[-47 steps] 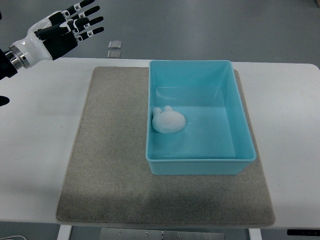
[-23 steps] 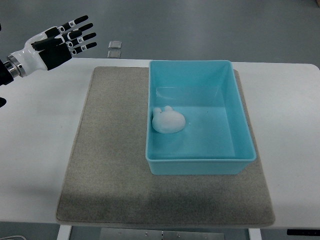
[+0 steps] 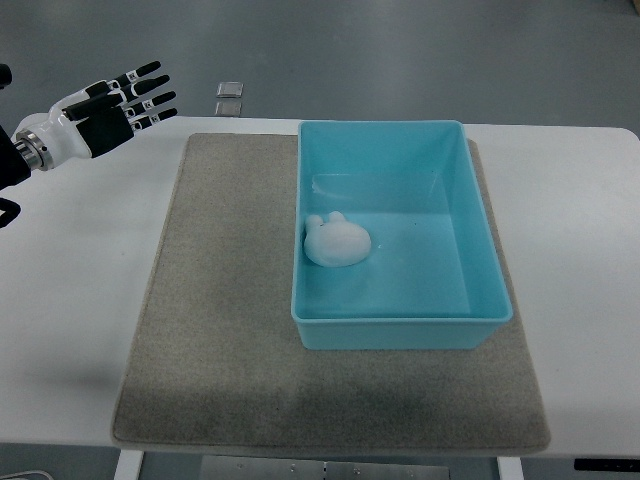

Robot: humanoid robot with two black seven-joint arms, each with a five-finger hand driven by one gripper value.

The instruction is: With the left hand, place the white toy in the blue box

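The white toy (image 3: pixel 337 242) lies inside the blue box (image 3: pixel 482 250), against its left wall. The box stands on the right part of a grey mat (image 3: pixel 225 300). My left hand (image 3: pixel 118 108) is at the far upper left, above the white table, well away from the box. Its fingers are spread and it holds nothing. The right arm is out of view.
The white table (image 3: pixel 70 300) runs past the mat on both sides. Two small grey squares (image 3: pixel 230 97) lie on the floor beyond the table's far edge.
My left hand has pulled back to the left and slightly down, away from the box, still open. The toy and box have not moved.
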